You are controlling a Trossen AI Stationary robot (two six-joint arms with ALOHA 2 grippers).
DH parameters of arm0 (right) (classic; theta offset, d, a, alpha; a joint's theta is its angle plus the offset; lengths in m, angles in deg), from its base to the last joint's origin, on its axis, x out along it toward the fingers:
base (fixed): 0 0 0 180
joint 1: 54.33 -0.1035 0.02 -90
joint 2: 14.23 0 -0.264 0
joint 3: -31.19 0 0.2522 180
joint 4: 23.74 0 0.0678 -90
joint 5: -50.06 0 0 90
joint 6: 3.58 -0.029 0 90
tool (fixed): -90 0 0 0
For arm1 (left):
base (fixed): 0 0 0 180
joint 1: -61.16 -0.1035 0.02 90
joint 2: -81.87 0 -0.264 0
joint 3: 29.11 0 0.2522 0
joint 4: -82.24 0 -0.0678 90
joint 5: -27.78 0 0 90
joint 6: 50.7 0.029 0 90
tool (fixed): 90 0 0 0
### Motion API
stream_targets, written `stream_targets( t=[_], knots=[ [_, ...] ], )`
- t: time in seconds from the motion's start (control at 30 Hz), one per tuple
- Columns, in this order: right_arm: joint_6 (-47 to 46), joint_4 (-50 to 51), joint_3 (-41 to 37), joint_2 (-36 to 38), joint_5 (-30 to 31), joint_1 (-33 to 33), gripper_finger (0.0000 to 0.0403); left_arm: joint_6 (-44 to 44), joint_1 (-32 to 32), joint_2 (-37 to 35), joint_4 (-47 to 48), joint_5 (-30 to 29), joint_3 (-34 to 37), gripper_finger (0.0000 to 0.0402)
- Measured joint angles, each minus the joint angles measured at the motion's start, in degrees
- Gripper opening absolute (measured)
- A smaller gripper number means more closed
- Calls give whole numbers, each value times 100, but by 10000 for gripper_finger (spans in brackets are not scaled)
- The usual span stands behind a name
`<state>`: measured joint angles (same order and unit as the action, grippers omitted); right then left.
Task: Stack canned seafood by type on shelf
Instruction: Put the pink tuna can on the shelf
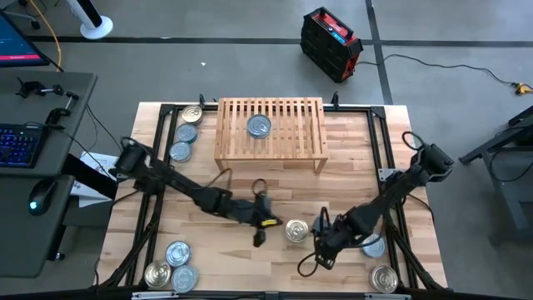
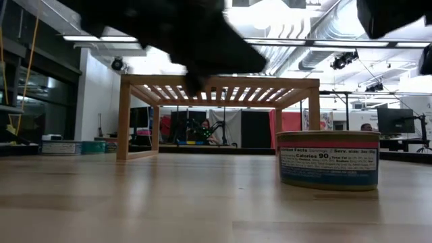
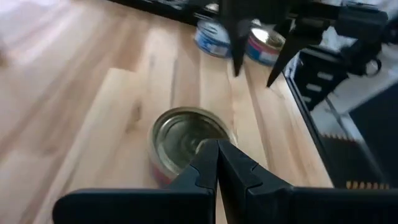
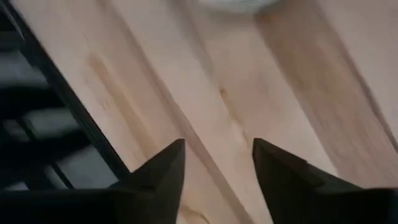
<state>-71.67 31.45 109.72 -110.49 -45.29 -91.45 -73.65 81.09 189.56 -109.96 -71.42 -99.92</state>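
- Gold-lidded tin (image 1: 296, 231) sits near the table's front edge, between both grippers.
- Left gripper (image 1: 260, 231), jaws pressed together, is just beside it.
- Right gripper (image 1: 320, 247), jaws spread, empty.

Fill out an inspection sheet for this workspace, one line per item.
Surface: light wooden table, dark frame at its edges.
Job's things: one blue-lidded tin on the shelf; three tins at the far left; three at the near left corner; gold-lidded tin mid-table; two at the near right.
Clutter: nothing seen.
Grippers: left gripper shut, empty, beside the gold-lidded tin; right gripper open over bare wood.
Cables: cable across the floor.
Surroundings: desk with keyboard; black-and-red case.
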Motion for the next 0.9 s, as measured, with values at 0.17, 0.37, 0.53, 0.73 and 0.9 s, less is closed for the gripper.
stream_targets(
  t=[0.17,0.37,0.53,0.73,0.9],
  knots=[
    [463,66,0,-509,359,85,120,437,-78,802,367,229,-872,0],
    [527,136,0,-658,1501,184,16,357,-91,971,1042,208,-1166,0],
    [981,-85,-182,-658,1801,229,4,445,-115,973,1285,138,-1164,0],
    [1164,-802,-587,-661,1744,316,1,261,-154,1039,1391,131,-1163,0],
    [1579,-1133,-588,-618,1757,378,0,164,-154,1019,1763,50,-1179,0]
  ],
)
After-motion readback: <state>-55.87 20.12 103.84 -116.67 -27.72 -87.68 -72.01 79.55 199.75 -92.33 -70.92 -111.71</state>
